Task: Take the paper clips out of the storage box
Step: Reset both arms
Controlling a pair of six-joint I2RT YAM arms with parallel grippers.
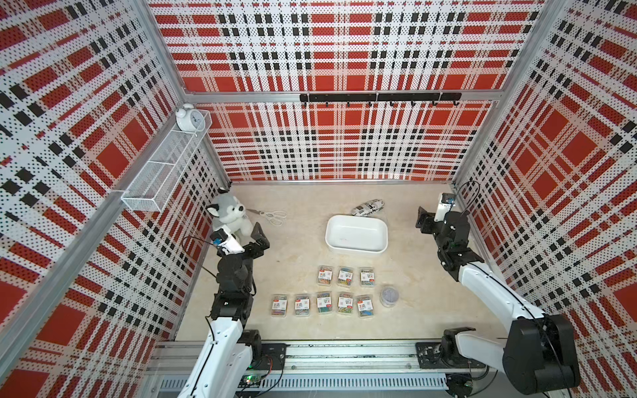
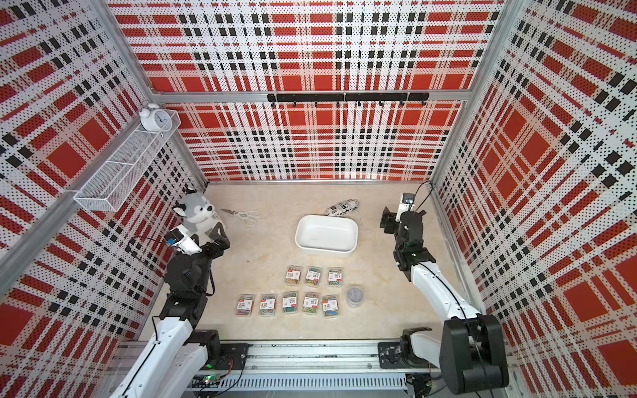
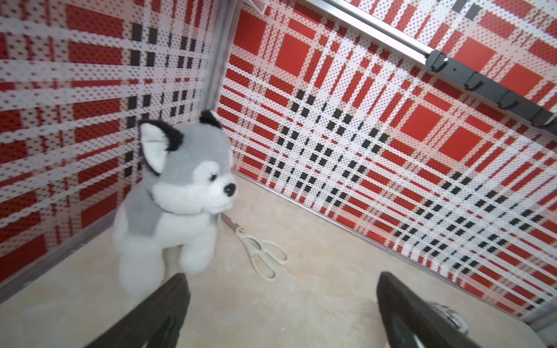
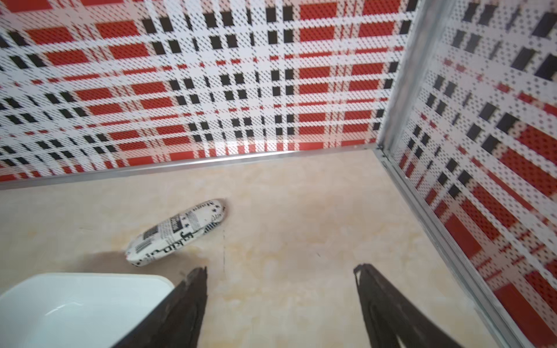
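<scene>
The white storage box (image 1: 355,233) sits empty on the beige table in both top views, and its corner (image 4: 75,304) shows in the right wrist view. In front of it the paper clips lie on the table: a row of three clear cases (image 1: 344,276), a nearer row of several cases (image 1: 324,303), and a round clear tub (image 1: 390,295). My left gripper (image 1: 259,237) hangs open and empty at the left by the plush toy, its jaws wide apart over bare table (image 3: 281,275). My right gripper (image 1: 423,220) is open and empty to the right of the box (image 4: 281,268).
A plush husky (image 1: 229,213) sits at the back left with white scissors (image 1: 272,216) beside it. A black-and-white printed pouch (image 1: 368,207) lies just behind the box. On the walls hang a wire-mesh basket (image 1: 165,169) holding an alarm clock (image 1: 189,119), and a black hook rail (image 1: 379,97).
</scene>
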